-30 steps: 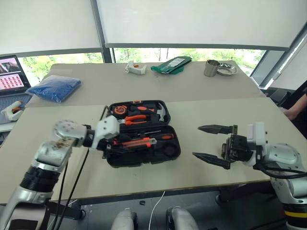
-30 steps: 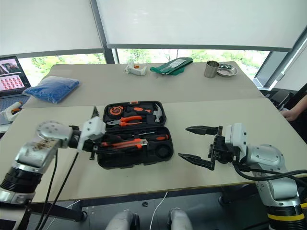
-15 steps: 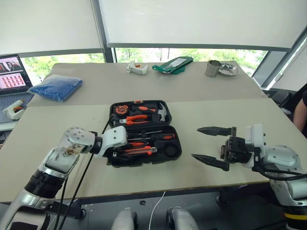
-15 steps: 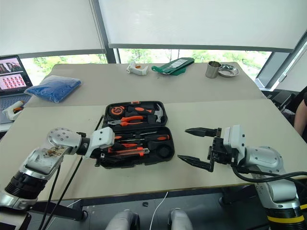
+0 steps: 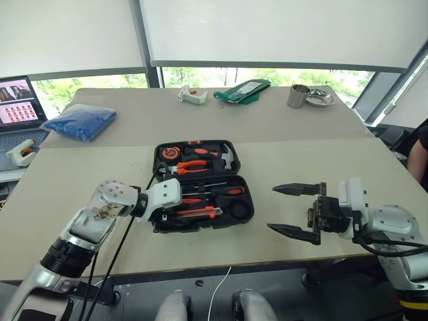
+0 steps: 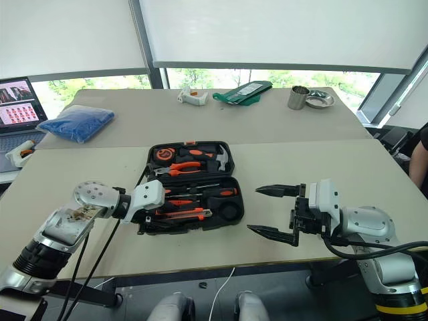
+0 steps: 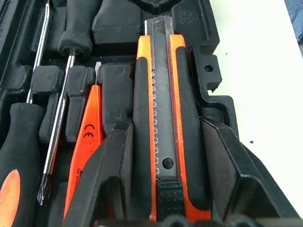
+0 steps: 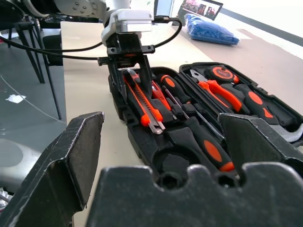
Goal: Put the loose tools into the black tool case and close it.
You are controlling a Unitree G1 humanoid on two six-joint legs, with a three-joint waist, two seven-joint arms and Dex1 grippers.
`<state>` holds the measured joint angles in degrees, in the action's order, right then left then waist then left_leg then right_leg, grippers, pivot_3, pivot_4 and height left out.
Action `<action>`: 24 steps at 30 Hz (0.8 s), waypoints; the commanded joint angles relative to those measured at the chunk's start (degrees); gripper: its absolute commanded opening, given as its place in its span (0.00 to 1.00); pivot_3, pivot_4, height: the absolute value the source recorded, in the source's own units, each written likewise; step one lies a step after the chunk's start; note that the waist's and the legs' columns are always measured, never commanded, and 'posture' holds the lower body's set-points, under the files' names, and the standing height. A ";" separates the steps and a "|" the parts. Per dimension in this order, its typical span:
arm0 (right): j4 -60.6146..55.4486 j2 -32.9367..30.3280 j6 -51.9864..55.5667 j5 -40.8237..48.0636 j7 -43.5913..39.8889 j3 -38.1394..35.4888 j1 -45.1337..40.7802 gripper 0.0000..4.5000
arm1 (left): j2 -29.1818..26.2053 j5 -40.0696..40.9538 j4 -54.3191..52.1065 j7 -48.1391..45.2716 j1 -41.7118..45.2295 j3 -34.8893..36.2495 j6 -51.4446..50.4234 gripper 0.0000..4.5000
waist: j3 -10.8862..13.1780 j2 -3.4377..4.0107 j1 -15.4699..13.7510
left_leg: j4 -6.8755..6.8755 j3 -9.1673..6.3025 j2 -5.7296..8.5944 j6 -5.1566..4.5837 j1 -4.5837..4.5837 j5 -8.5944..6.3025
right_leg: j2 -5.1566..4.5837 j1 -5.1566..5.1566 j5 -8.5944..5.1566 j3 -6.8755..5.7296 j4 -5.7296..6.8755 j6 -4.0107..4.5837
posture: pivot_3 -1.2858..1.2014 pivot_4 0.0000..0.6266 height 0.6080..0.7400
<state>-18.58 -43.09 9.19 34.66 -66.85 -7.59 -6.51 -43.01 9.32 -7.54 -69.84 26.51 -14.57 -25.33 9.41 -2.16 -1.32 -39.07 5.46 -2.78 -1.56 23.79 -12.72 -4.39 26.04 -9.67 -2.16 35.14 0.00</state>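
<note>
The black tool case (image 5: 249, 200) lies open in the middle of the table. Its lid half holds a hammer, pliers and a tape measure. In the near half lie the utility knife (image 7: 163, 94), the long-shaft screwdriver (image 5: 212, 185), the short black-handled screwdriver (image 7: 78, 23) and the orange tester pen (image 7: 87, 137). My left gripper (image 5: 160, 215) is at the case's left end. It is open, with a finger on each side of the knife's rear end and a thin gap on one side. To the right of the case my right gripper (image 5: 271, 208) hangs open and holds nothing.
A blue cloth bundle (image 5: 83, 122) and a laptop (image 5: 15, 107) are at the far left. A white object (image 5: 190, 95), a green pouch (image 5: 241, 90), a metal cup (image 5: 296, 97) and a dish (image 5: 319, 98) line the far table. A person sits at the right edge (image 5: 421, 150).
The view has shifted slightly. My left forearm has swung in toward the case, and the knife lies flatter in the near half. The right gripper has kept still.
</note>
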 commanded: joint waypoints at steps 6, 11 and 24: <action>-1.62 0.10 0.54 1.06 0.61 -0.96 -0.74 1.00 | 6.88 8.07 1.41 1.05 0.36 7.99 8.73 0.99 | 0.00 0.00 -0.18 | -0.01 -0.02 0.01 -0.01 0.05 0.00 | 0.00 0.01 0.03 0.00 -0.03 -0.06 | 0.52 0.24 1.00; -0.96 0.54 0.67 1.42 1.19 -1.13 -1.11 1.00 | 5.28 11.44 4.09 -2.92 -0.99 10.85 10.53 0.88 | 0.00 0.01 0.42 | -0.01 -0.03 -0.03 -0.01 -0.02 0.00 | 0.05 0.01 0.04 0.00 0.05 -0.07 | 0.52 0.24 1.00; -0.07 2.20 0.23 0.61 1.98 -1.23 -0.08 1.00 | 1.16 7.61 6.64 -3.30 -7.88 10.26 17.21 0.01 | -0.01 0.01 0.46 | -0.02 -0.03 -0.03 0.01 -0.02 0.02 | 0.00 0.00 0.00 0.00 0.05 0.00 | 0.52 0.24 1.00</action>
<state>-18.30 -41.10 9.84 34.93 -65.22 -7.49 -6.78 -41.09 17.61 -0.41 -73.48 19.08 -5.09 -9.90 9.41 -2.15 -0.85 -39.09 5.42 -2.81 -1.55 23.77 -12.71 -4.39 26.05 -9.67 -2.16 35.20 0.00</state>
